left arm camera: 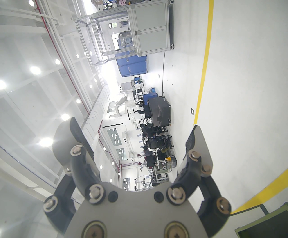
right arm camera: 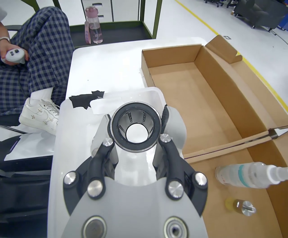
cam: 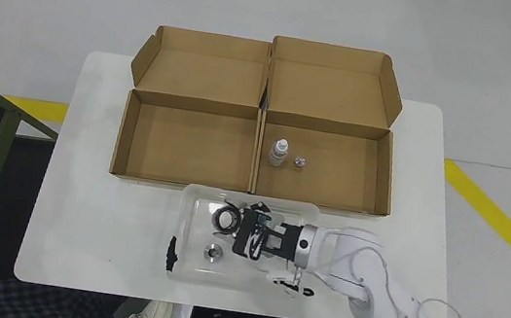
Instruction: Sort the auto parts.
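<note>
Two items already lie in the right-hand box (cam: 343,166) at the far edge of the surface (cam: 79,193): a small bottle (cam: 279,151) and a short metal piece (cam: 300,161) just beside it. Touching that box, the left-hand box (cam: 186,144) holds nothing. Near edge: clear tray (cam: 191,211), with a round fitting (cam: 213,254) lying inside. Over the tray, the right jaws are clamped on a metal sleeve (right arm camera: 135,117) with a black rim. Aimed off into the room, the left jaws stand apart, gripping nothing. Judgement: sorting is at an early stage. The sleeve needs a box, and one more piece waits.
</note>
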